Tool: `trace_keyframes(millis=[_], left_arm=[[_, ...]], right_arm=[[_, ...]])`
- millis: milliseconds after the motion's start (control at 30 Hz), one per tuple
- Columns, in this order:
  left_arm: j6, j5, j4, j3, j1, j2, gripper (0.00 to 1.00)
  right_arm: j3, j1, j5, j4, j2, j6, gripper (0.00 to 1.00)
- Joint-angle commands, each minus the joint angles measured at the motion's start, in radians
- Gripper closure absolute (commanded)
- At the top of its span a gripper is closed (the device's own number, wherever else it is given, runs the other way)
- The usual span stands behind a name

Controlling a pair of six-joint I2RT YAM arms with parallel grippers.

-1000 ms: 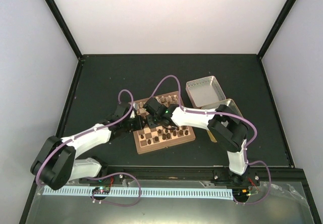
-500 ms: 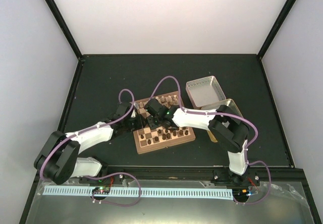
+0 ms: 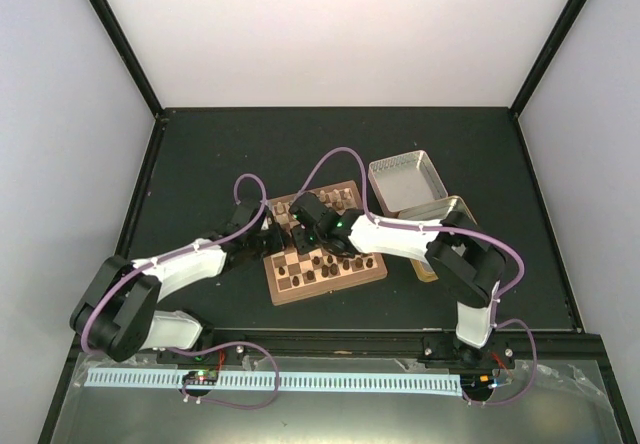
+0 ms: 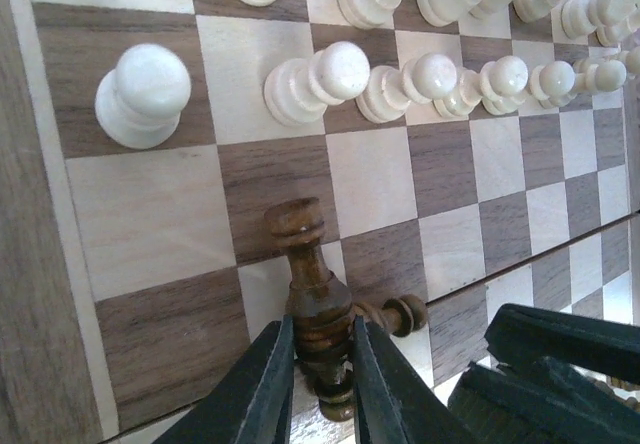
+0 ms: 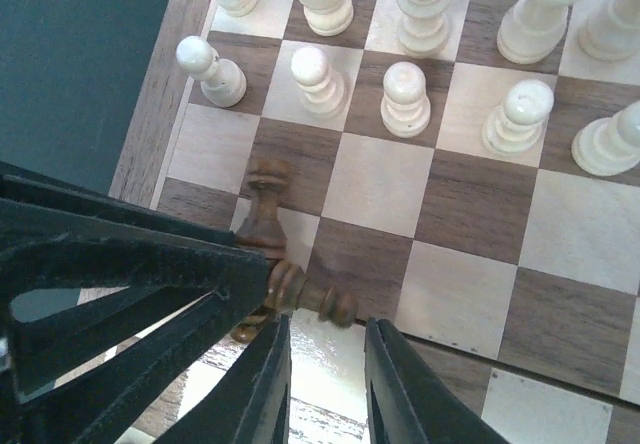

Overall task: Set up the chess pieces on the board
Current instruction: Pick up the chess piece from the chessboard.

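The board (image 3: 330, 292) lies mid-table, both grippers over its left half. In the left wrist view my left gripper (image 4: 322, 329) is shut on a tall dark brown chess piece (image 4: 300, 254), its fingers pressed on both sides of the body above a pale square. A small dark piece (image 4: 400, 314) lies on its side, touching the held one. Cream pieces (image 4: 330, 74) stand in rows on the squares beyond. In the right wrist view my right gripper (image 5: 325, 332) is open just below that lying piece (image 5: 318, 302), with nothing between its fingers.
Two open metal tin halves (image 3: 405, 182) (image 3: 455, 214) sit right of the board, the nearer one partly under the right arm. Several dark pieces (image 3: 335, 264) stand on the board's near half. The two grippers almost touch each other.
The left gripper has reached further onto the board and closed on the tall dark piece. The right gripper's fingers have parted a little.
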Motion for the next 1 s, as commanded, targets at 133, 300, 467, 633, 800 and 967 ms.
trace_keyframes(millis=[133,300,467,633,800,967], left_arm=[[0.011,0.009,-0.065,0.045,0.007,0.045,0.90],[0.025,0.028,-0.077,0.024,0.007,0.039,0.92],[0.043,0.038,-0.090,0.011,0.007,0.023,0.92],[0.045,0.039,-0.098,-0.001,0.007,0.001,0.92],[0.036,0.039,-0.106,-0.011,0.008,-0.041,0.92],[0.011,-0.019,-0.127,-0.032,0.019,-0.151,0.92]], right_arm=[[0.046,-0.005,0.004,0.015,0.005,0.004,0.71],[0.063,-0.005,-0.004,0.008,0.035,-0.004,0.69],[0.075,-0.005,-0.004,-0.008,0.068,-0.013,0.70],[0.079,-0.005,0.014,-0.023,0.087,-0.003,0.71],[0.069,-0.005,0.001,-0.011,0.063,-0.004,0.78],[0.074,-0.004,-0.024,0.004,0.020,-0.027,0.82]])
